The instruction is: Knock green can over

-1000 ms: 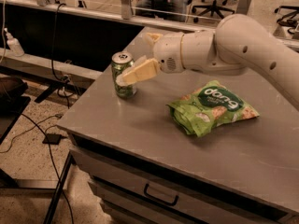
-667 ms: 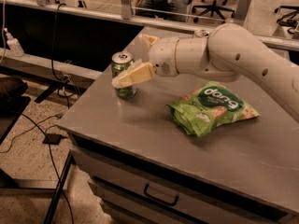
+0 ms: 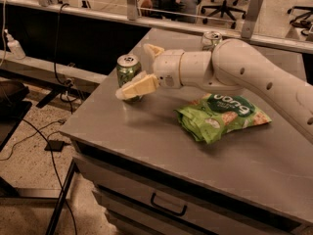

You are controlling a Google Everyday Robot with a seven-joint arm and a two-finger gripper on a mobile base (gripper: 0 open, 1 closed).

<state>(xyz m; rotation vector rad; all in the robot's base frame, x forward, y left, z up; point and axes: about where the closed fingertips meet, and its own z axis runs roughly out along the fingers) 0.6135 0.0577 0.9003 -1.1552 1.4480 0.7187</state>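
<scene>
Green can (image 3: 128, 66) upright on tabletop (image 3: 146, 131); hand (image 3: 134, 71) spread wide, one finger (image 3: 139, 86) across its front. Step: making contact. Next needs the fingers to close around it.

Lettering on the snack bag (image 3: 221, 117) reads 'dang'.

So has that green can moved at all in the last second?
No. The green can still stands upright, same spot on the tabletop, with the hand close beside it.

claw (image 3: 133, 71) at green can (image 3: 127, 67), hiding its base
</scene>
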